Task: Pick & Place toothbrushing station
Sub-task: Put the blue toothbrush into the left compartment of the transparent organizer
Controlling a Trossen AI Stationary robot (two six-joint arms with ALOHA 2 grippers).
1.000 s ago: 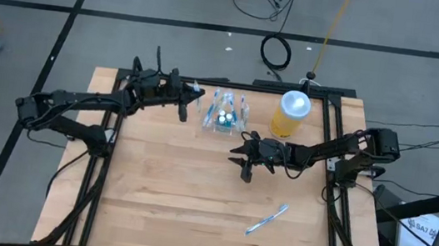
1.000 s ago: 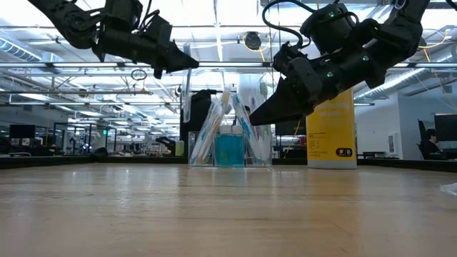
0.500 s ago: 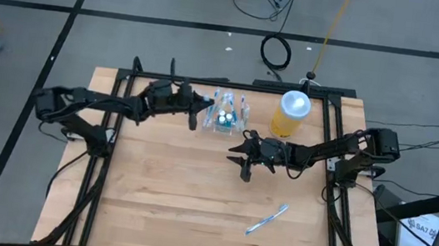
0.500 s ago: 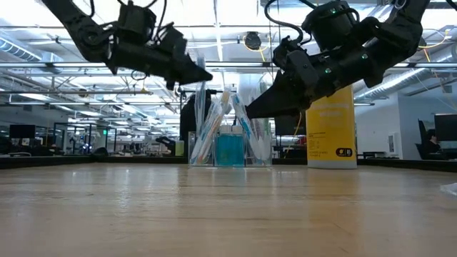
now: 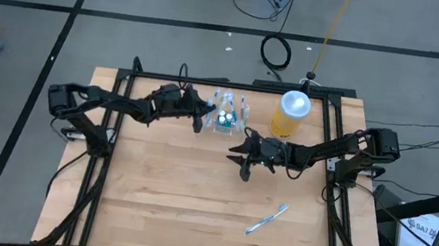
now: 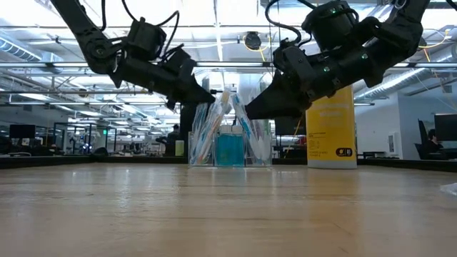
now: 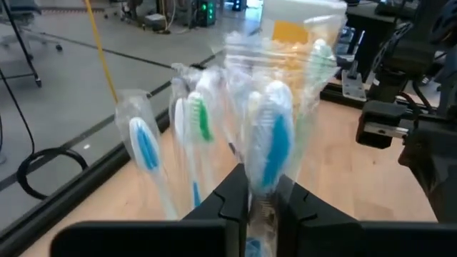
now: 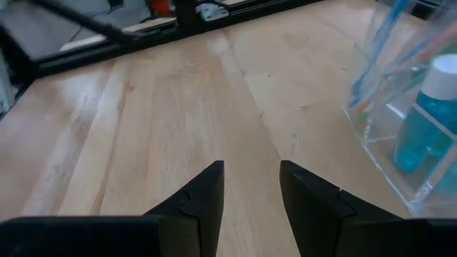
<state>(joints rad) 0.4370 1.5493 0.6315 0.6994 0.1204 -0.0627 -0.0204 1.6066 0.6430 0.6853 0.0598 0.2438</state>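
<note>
The toothbrushing station is a clear plastic holder at the table's far middle. It holds several wrapped toothbrushes and a blue bottle with a white cap, and shows in the low view and the right wrist view. My left gripper hangs just left of its top and is shut on a wrapped blue-bristled toothbrush. My right gripper hovers open and empty above the table, near and right of the station. My left gripper pinches the wrapped toothbrush between its two fingers on the handle just below the head. The brush stands upright across the fingers and its head sticks up above the fingertips. It is clear of the table. Whether it touches the station's brushes, I cannot tell.
A yellow jar with a white lid stands right of the station at the far edge. Another wrapped toothbrush lies on the wood at the near right. The table's middle and left are bare wood.
My left gripper has gone toward the table's right edge and down, carrying the wrapped toothbrush up to the station's left side. It has stayed shut on the brush.
</note>
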